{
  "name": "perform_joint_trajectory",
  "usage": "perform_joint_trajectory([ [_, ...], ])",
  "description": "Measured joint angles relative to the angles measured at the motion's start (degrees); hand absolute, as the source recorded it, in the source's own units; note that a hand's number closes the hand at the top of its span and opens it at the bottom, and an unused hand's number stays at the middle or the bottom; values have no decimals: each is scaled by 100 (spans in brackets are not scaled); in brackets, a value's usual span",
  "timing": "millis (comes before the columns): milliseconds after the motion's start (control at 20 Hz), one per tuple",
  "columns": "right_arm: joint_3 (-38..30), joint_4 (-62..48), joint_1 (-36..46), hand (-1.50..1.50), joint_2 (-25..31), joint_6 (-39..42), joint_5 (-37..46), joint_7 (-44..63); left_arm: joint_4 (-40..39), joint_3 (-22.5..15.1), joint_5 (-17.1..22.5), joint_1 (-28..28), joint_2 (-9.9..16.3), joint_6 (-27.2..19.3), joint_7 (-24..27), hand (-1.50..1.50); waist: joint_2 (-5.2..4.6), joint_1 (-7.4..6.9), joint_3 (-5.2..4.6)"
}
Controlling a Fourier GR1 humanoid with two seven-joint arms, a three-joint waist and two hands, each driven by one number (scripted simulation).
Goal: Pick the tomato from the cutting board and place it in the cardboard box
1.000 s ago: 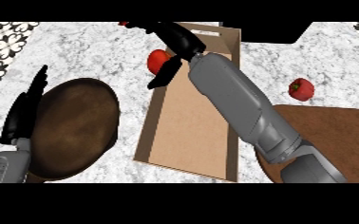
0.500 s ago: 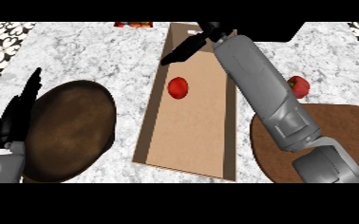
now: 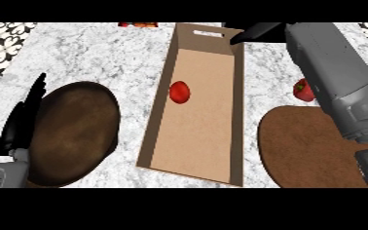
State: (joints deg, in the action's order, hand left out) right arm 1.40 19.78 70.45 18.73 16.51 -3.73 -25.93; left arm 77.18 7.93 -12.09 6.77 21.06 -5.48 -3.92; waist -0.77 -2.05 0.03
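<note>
A red tomato (image 3: 179,91) lies inside the open cardboard box (image 3: 229,141), against its left wall. The round brown cutting board (image 3: 309,146) lies at the lower right, partly under my right forearm. My right hand (image 3: 253,32) is beyond the box's far right corner, fingers straight, holding nothing. At the left edge my left hand (image 3: 22,119) rests open with fingers up, beside a dark brown plate (image 3: 75,129). A second red fruit (image 3: 303,90) sits on the counter just past the cutting board, half hidden by my right arm.
Red and orange items (image 3: 138,24) show at the counter's far edge, left of the box. A patterned surface (image 3: 13,29) is at the top left corner. Marble counter runs between the plate and the box.
The tomato left my right hand and now lies in the box. My right hand opened and pulled back to the right, past the box's far corner. The left hand stayed put.
</note>
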Motion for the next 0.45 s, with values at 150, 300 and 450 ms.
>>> perform_joint_trajectory([
  [150,-93,-288,66,-150,469,333,43,-156,-32,21,-14,58,21,15,17,0,-28,-42,2],
  [300,-129,-480,12,-150,955,736,115,-457,-49,-33,-86,72,-33,-28,69,0,-52,-72,4],
  [450,-54,-632,-124,-150,1302,1094,278,-803,-39,3,-59,90,6,22,59,0,-72,-121,8],
])
